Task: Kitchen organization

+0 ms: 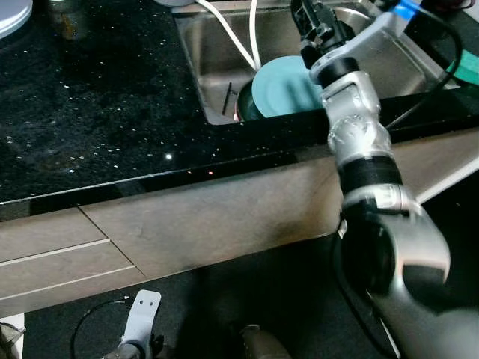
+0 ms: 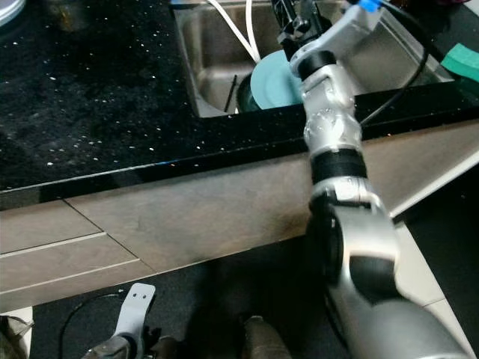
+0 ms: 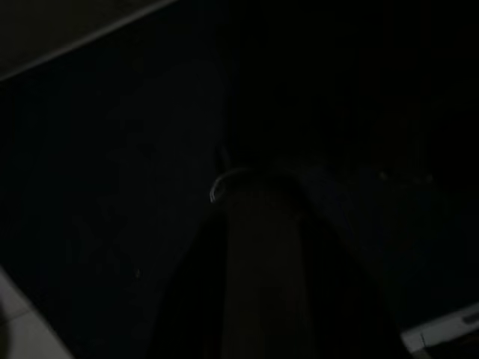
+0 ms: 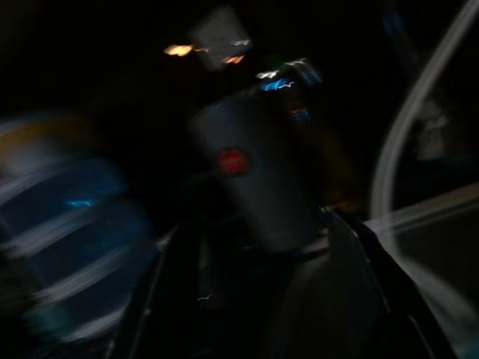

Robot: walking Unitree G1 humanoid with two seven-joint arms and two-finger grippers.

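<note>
My right arm reaches out over the steel sink (image 1: 200, 52), its gripper (image 1: 313, 24) above the basin's far side. In the right wrist view a dark grey cup (image 4: 251, 176) with a red spot stands beyond the two black fingers (image 4: 161, 299); the gripper is open and empty, while the background is streaked with blur. A teal plate (image 1: 281, 90) leans in the sink over a dark bowl (image 1: 247, 105), just below the right forearm. My left arm (image 1: 140, 323) hangs idle by the floor, and its wrist view is nearly black.
A black speckled counter (image 1: 90, 112) runs left of the sink, above brown drawer fronts (image 1: 60, 262). White hoses (image 1: 228, 34) dip into the basin. A green sponge (image 1: 469, 67) lies at the right edge. A jar (image 1: 66, 19) stands at the counter's far left.
</note>
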